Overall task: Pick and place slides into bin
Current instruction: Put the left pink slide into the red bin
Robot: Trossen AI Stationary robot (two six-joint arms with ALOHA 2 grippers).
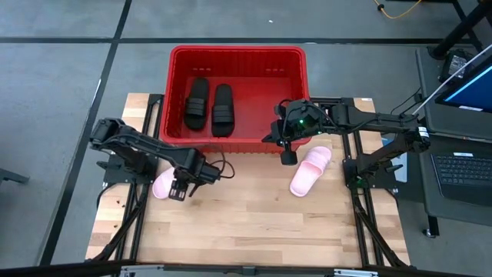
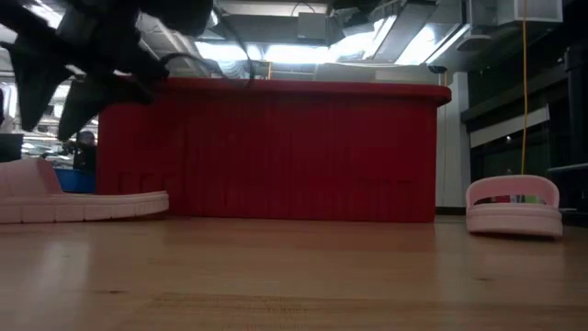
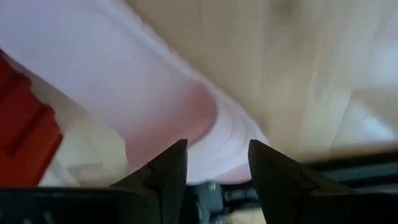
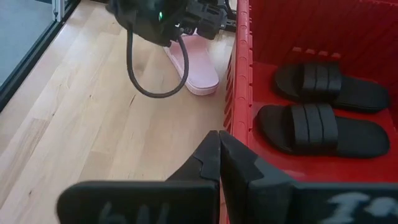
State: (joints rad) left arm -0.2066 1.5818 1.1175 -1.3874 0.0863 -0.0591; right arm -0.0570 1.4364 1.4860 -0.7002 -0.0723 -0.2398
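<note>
Slides are half sorted: both black slides (image 1: 209, 105) lie side by side inside the bin (image 1: 237, 54), which stands at the far edge of the tabletop (image 1: 246, 231), about midway along it. Two pink ones are left on the wood. The left pink slide (image 1: 162, 185) lies near the left edge, just in front of the bin's near left corner; the right pink slide (image 1: 310, 170) lies toward the right edge, off the bin's near right corner, both within easy reach of the arm on their own side.

The left gripper (image 1: 179, 189) is low over the left pink slide, its fingers (image 3: 163, 177) parted with a clear gap between them and the pale sole filling the left wrist view just beyond the tips. It holds nothing; the spread looks set to straddle the slide's edge or strap, so the step in hand is probably the approach to a grasp.

The right gripper (image 1: 287, 155) hangs over the bin's near right wall, its fingers pressed together and empty, the right wrist view looking along the rim (image 4: 239, 74) at the black pair. Parked there it stays out of the left arm's way, yet is close to the right pink slide for its turn
</note>
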